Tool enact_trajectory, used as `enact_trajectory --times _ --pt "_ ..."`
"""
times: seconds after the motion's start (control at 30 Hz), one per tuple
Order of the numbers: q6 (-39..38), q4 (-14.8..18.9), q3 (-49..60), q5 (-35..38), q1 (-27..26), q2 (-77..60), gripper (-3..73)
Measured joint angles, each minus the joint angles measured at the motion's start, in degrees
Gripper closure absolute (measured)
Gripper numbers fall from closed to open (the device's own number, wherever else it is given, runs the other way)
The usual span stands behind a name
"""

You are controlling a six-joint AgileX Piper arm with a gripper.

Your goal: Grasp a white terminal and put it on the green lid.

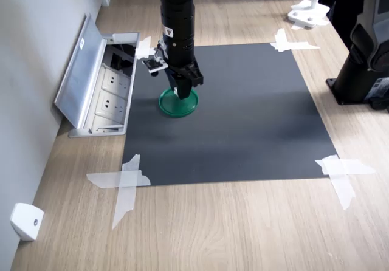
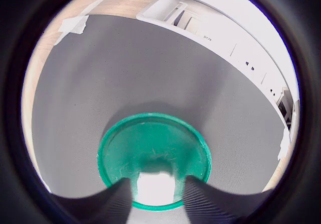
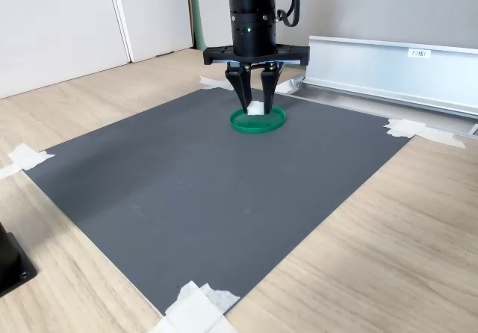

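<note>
The green lid (image 1: 171,106) (image 3: 258,122) (image 2: 150,143) lies flat on the dark mat, near the mat's far edge in the second exterior view. My gripper (image 1: 182,93) (image 3: 256,107) (image 2: 156,185) points straight down over it. The white terminal (image 2: 154,188) (image 3: 256,109) sits between the two fingertips, which are opening on both its sides, low over the lid's inner surface. I cannot tell whether it touches the lid. In the first exterior view the arm hides the terminal.
The dark mat (image 1: 243,113) is taped to the wooden table at its corners (image 1: 124,180). An open metal socket box (image 1: 100,89) stands close to the lid on the first exterior view's left. A white wedge block (image 1: 25,221) sits at the near left, a black stand (image 1: 358,70) at the right.
</note>
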Motion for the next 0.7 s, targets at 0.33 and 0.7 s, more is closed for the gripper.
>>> enact_trajectory --times 0.33,0.7 --pt "0.68 1.38 0.48 -0.26 -0.20 -0.79 -0.3" --pt "1.43 8.81 16.50 -12.02 -8.28 -25.50 56.2"
